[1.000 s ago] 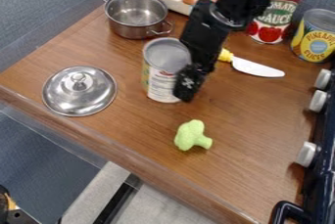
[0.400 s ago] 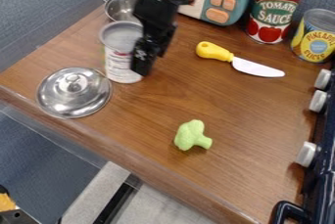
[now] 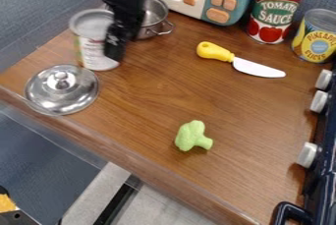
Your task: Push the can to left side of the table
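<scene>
If the tin can (image 3: 90, 47) is pushed toward seven o'clock, the pot lid (image 3: 51, 96) may be dislodged; the claw's spread cannot be told.

One raised view, slanting down on the table (image 3: 151, 101), facing the wall (image 3: 46, 3), seemingly fairly near

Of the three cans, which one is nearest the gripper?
The pale can with the plain silver top, at the left beside the gripper; the red and yellow cans stand over at the right.
</scene>
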Tool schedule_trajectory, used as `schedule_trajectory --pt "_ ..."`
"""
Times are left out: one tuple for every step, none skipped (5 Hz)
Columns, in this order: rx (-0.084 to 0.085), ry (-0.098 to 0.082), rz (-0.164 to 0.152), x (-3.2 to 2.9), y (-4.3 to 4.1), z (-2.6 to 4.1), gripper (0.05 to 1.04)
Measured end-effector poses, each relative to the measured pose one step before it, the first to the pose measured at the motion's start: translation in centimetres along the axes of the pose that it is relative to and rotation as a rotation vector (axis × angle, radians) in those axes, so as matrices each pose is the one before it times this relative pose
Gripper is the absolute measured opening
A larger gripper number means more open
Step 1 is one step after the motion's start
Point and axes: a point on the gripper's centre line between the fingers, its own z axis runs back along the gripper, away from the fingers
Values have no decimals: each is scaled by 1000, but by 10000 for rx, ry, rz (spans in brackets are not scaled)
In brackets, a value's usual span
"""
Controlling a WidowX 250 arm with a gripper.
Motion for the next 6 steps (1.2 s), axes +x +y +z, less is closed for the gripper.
schedule_trajectory --pt "136 52 723 2369 -349 -161 1001" --pt "72 132 648 2038 -335 -438 1001" --pt "9 107 31 -32 4 -73 1001" --pt "3 273 -406 -1540 225 296 1001" --pt "-420 418 -422 -1563 134 2341 1001" --pt "-967 640 -70 -107 324 3775 1001"
